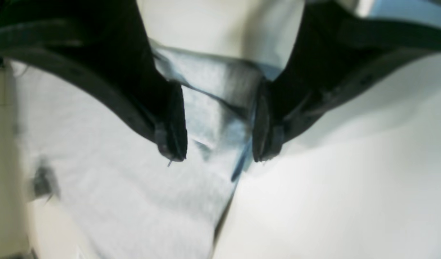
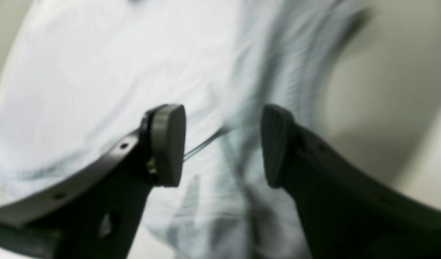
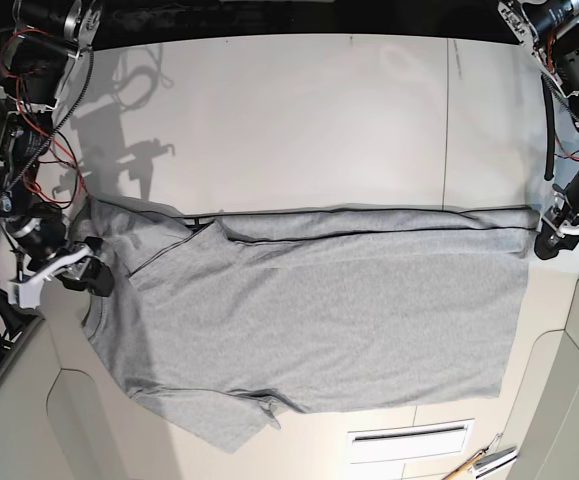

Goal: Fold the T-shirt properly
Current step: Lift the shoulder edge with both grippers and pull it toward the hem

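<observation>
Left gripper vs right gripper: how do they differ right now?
The left gripper sits at the hem corner of the T-shirt; the right gripper sits at the collar end. The left gripper's pads look dark, the right gripper's grey. Both stand open over the cloth, gripping nothing.

The T-shirt [image 3: 309, 320] lies spread flat across the table [image 3: 299, 120], in its nearer half. The right gripper [image 3: 94, 275] sits at the shirt's nine o'clock edge, the left gripper [image 3: 547, 243] at its two o'clock corner. Tools [image 3: 479, 465] lie at five o'clock, apart from the cloth.
</observation>
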### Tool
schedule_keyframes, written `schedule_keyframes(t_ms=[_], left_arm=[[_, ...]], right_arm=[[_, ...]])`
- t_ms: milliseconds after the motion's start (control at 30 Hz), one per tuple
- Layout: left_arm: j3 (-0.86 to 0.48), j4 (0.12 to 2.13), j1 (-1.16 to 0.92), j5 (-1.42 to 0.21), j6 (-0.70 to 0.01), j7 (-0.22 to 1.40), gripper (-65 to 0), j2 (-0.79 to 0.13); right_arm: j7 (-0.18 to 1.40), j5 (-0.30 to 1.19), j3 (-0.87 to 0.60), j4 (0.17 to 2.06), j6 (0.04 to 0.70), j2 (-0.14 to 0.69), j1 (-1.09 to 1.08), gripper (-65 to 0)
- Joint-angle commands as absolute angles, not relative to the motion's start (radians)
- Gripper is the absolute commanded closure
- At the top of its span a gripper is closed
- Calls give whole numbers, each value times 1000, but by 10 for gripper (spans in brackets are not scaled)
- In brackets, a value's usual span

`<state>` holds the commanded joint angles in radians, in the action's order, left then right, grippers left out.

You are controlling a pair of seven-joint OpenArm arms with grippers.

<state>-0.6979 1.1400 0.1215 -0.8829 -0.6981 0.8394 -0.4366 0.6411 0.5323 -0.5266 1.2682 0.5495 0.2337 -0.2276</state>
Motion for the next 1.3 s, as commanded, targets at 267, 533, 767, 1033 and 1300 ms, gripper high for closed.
schedule_keyframes(t_ms=[267,533,767,1033,1300], left_arm=[[-706,1139,31,-900,-698,811,-441,-434],[-637,1139,25,-871,-698,808,-441,-397],[-594,1139,25,-817,-698,760,-441,-344],[-593,1139,25,-791,-698,760,-166,-344],[-593,1140,36,-789,-698,770,0,-358]], right_arm=[[625,581,-634,1270,543,261,-101,-331],[587,596,-630,1235,543,247,-52,-447],[582,658,-527,1186,547,237,-57,-445],[570,662,-487,1187,548,190,-60,-383],[534,663,-487,1200,584,191,-60,0]])
